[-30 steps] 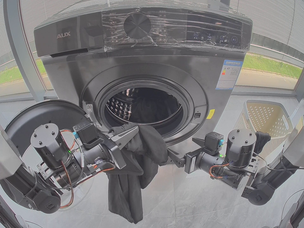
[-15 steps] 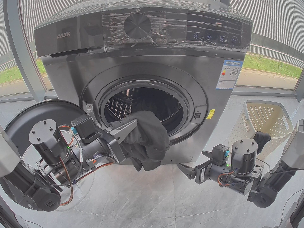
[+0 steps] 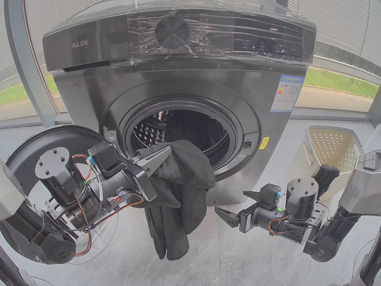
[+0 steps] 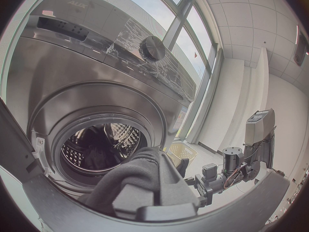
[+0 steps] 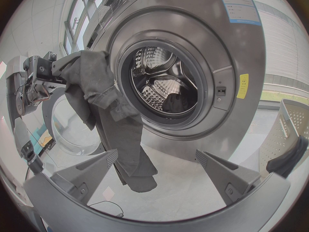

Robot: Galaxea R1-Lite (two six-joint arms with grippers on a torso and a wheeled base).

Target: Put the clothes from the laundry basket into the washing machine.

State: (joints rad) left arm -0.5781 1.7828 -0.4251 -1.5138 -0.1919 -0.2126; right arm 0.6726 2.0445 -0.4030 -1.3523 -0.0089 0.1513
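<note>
A: Now, washing machine (image 3: 174, 100): standing with its door open. Dark garment (image 3: 182, 195): hanging before the drum mouth, the left gripper (image 3: 160, 159) clamping its top.
B: Its tail is dangling low, so I'd be lifting high and pushing deep. Right gripper (image 3: 231, 204) is waiting empty, jaws apart.
A: Laundry basket (image 3: 333, 128) is sitting to the right on the grey tiled floor (image 3: 238, 259); windows (image 3: 337, 20) are running behind.

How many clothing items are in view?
3: a dark grey garment hanging from the left pincer, a dark piece inside the steel drum, a black piece over the white plastic basket rim; more may be hidden.
</note>
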